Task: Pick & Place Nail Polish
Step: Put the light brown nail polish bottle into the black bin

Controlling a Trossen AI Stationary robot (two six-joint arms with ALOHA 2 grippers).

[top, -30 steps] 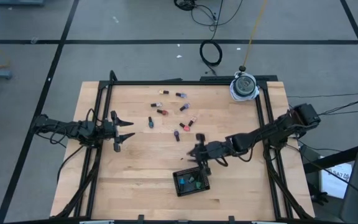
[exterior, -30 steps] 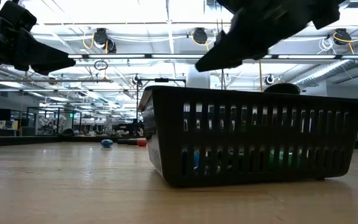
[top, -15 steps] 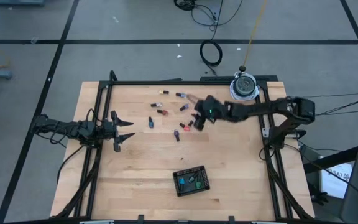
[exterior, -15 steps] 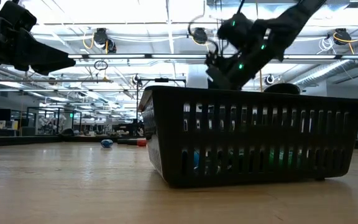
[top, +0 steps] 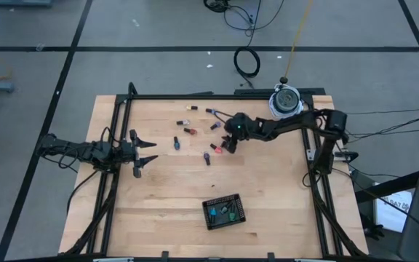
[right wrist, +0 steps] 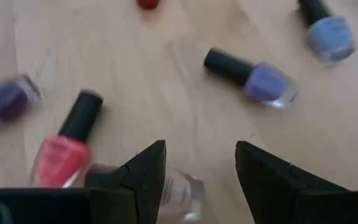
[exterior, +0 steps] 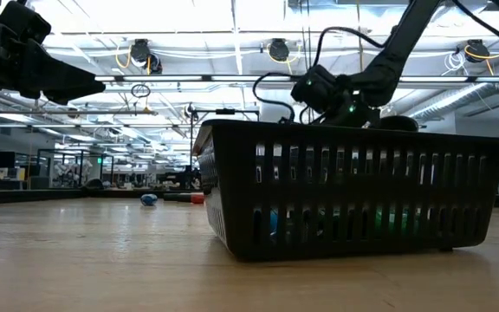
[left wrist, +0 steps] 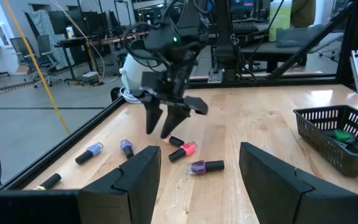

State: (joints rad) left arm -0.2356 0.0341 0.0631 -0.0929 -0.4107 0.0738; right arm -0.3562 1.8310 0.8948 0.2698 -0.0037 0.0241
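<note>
My left gripper (top: 145,153) hangs open and empty near the tabletop's left edge, well apart from the bottles. My right gripper (left wrist: 166,124) is poised over the nail polish (top: 211,131) scattered toward the tabletop's far edge, its fingers (right wrist: 143,171) spread and holding nothing. A clear bottle (right wrist: 179,191) lies on the wood right between them, a coral-red bottle (right wrist: 66,144) just beside one finger, a lilac one (right wrist: 252,76) and a blue one (right wrist: 327,28) farther ahead. The black basket (top: 224,211) near the tabletop's front edge holds green and blue bottles.
</note>
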